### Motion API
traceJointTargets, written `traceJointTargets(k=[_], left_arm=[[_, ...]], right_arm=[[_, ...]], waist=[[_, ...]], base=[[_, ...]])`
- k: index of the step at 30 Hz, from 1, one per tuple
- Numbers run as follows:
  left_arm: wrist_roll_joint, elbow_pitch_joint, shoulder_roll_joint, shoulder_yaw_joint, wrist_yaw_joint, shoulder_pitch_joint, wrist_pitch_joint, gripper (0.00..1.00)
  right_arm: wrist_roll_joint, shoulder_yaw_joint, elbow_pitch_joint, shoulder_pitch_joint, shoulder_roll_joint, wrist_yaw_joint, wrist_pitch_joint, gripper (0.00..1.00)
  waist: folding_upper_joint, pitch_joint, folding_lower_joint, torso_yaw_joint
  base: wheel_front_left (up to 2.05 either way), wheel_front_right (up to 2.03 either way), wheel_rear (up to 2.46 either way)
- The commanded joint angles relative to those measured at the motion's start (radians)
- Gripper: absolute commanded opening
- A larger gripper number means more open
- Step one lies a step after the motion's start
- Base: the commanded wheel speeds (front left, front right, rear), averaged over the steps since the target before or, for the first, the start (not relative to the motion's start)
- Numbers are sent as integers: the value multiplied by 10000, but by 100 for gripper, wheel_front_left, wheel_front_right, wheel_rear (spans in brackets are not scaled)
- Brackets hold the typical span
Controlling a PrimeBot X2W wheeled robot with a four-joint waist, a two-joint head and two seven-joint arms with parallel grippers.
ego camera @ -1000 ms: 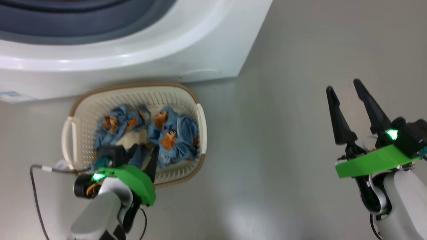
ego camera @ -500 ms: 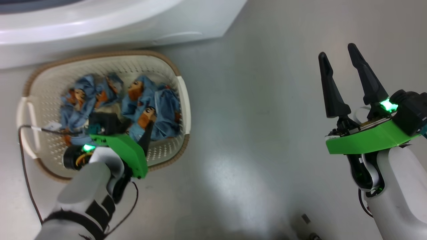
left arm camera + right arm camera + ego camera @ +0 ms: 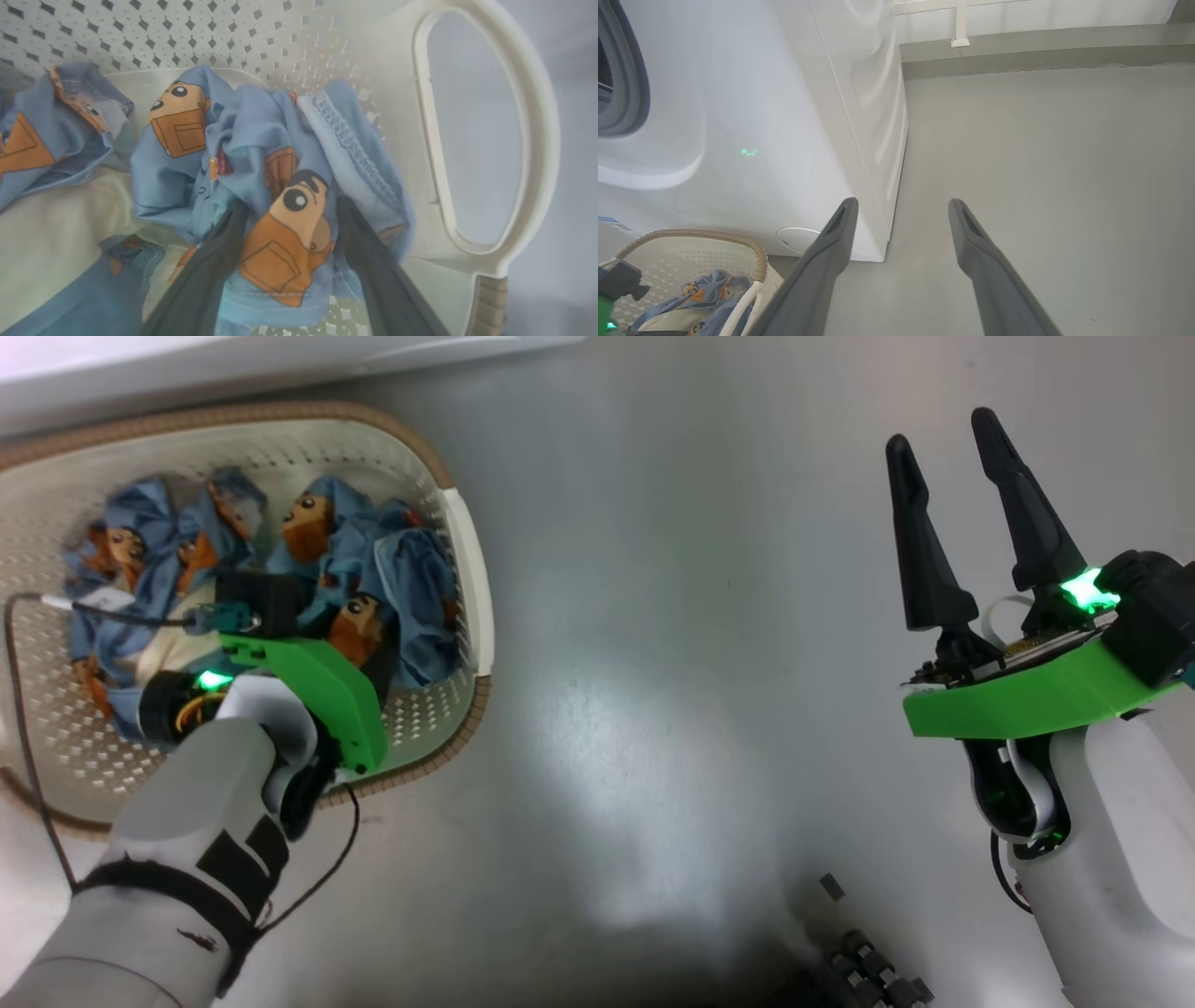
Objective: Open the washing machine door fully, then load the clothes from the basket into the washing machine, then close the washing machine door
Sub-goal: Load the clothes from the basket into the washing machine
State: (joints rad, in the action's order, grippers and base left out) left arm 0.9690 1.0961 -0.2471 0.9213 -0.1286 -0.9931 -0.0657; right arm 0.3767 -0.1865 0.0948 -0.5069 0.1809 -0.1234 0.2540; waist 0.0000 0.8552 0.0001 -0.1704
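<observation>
**Bright light, soft close-ups**

You see a broad pale glare on the grey floor point(image 3: 644, 747) in the head view. Your left wrist view is hazy: the basket point(image 3: 537, 154) handle washes out, the near fingers point(image 3: 201, 284) blur. A green glint sits on the washing machine point(image 3: 752, 93).

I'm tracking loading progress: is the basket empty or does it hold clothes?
Not empty. The clothes, several blue bundles, lie inside the basket; the open left tool straddles one bundle.
</observation>
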Motion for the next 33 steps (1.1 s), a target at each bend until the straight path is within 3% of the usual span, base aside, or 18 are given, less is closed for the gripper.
traceJointTargets(k=[1, 10, 11, 12, 22, 33], left_arm=[[146, -105, -344, -23, -21, -52, 2, 100], [820, -89, -669, 763, -21, -332, 93, 99], [889, -105, -679, 848, -21, -347, 90, 36], [968, -123, -694, 921, -21, -352, 91, 0], [1910, -287, -689, 1366, -21, -79, -786, 0], [2749, -770, -696, 1413, -21, 1031, -1917, 0]], right_arm=[[-47, -181, -243, 179, -41, -73, 78, 100], [-1, -490, -242, -8, -217, -73, 78, 100], [3, -496, -251, 7, -213, -73, 78, 100], [7, -493, -259, 25, -209, -73, 78, 100], [-26, -295, -158, 288, -149, -73, 78, 100], [35, -275, 134, 776, 55, -73, 78, 100]], waist=[[0, 204, 0, -129], [0, 311, 0, -488], [0, 299, 0, -514], [0, 284, 0, -537], [0, -469, 0, -411], [0, -2383, -1, 64]], base=[[0, 0, 0], [0, 0, 0], [0, 0, 0], [0, 0, 0], [0, 0, 0], [0, 0, 0]])
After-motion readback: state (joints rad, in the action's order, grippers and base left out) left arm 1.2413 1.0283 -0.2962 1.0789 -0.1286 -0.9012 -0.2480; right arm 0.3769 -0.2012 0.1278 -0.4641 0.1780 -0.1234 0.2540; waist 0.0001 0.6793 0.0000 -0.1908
